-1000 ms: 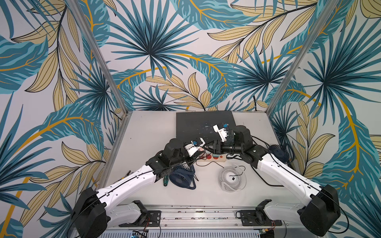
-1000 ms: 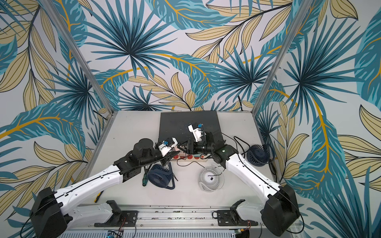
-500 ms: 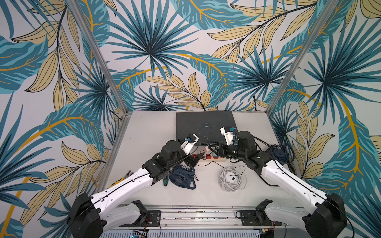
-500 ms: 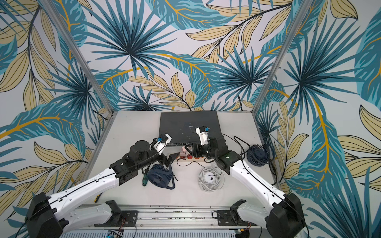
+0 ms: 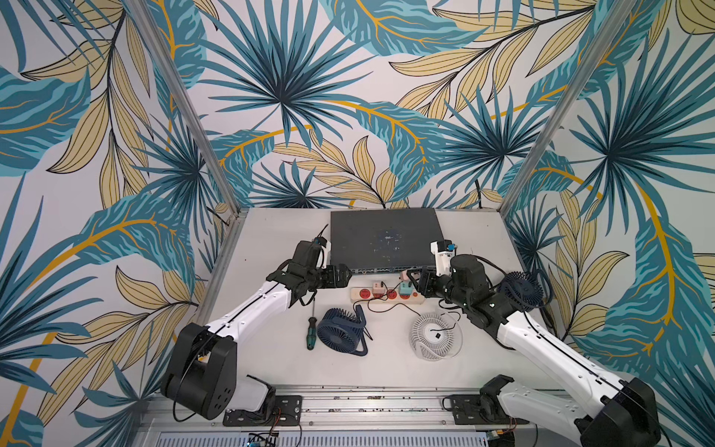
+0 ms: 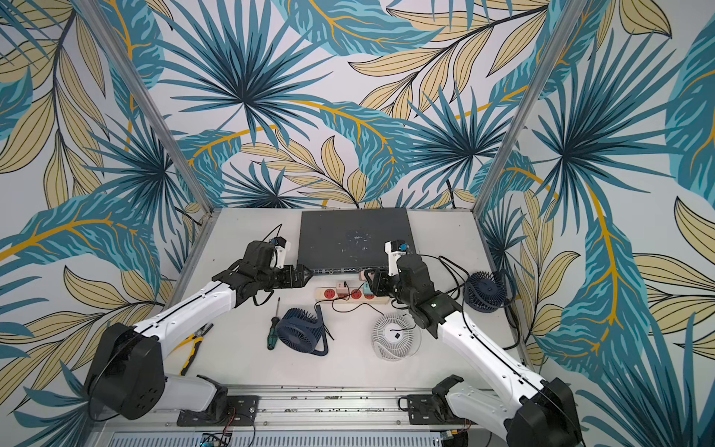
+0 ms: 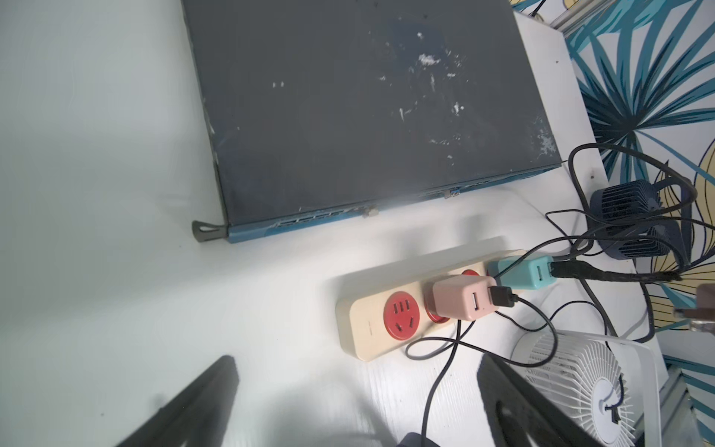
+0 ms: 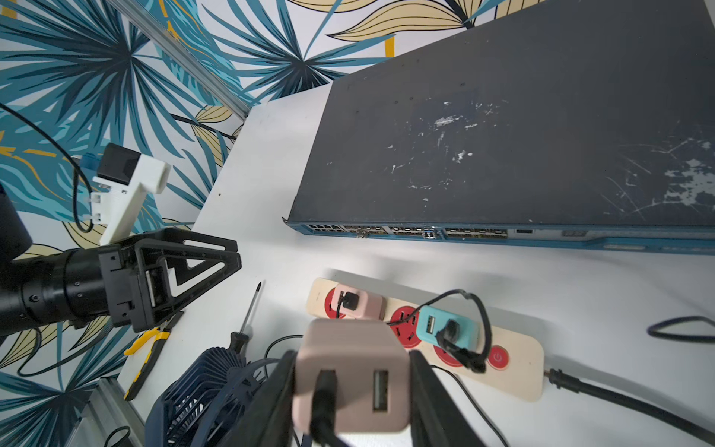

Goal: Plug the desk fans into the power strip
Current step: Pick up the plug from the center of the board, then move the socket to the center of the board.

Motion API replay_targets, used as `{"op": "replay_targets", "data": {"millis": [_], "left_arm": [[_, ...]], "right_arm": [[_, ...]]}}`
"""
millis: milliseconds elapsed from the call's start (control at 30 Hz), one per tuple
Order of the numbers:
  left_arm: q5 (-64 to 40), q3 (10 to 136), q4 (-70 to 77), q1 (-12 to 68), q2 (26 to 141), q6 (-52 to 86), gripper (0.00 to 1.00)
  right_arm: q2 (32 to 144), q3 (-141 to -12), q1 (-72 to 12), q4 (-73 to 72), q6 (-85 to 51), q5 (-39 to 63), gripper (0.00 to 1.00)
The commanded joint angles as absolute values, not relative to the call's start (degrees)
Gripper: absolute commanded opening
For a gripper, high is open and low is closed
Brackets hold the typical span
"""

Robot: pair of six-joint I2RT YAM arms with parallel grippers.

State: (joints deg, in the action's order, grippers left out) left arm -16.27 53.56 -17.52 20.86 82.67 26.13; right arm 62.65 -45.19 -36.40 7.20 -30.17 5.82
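Right pincer (image 8: 350, 402) clamps rounded pink plastic adapter (image 8: 360, 348); left pincer (image 5: 346, 275) spread wide, empty; power strip (image 7: 367, 333) smooth cream bar.

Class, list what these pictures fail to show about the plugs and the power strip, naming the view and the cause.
- Held pink plug: right wrist view, blurred; its body hides the prongs, the bottom edge cuts its cable.
- Power strip: left wrist view, the teal plug hides its button end.
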Motion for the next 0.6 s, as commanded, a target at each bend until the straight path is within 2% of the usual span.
{"op": "replay_targets", "data": {"millis": [0,567], "left_arm": [[-20.6,56.5,-21.0,20.0,85.2,28.6,1.0],[-28.7,60.1,-17.4,20.7,98.2,28.1,1.0]], "right_arm": [[64.2,-43.8,-36.4,4.7,-29.8,4.6,0.13],[66.8,-44.5,-36.3,3.2,-30.1,4.8,0.14]]}}
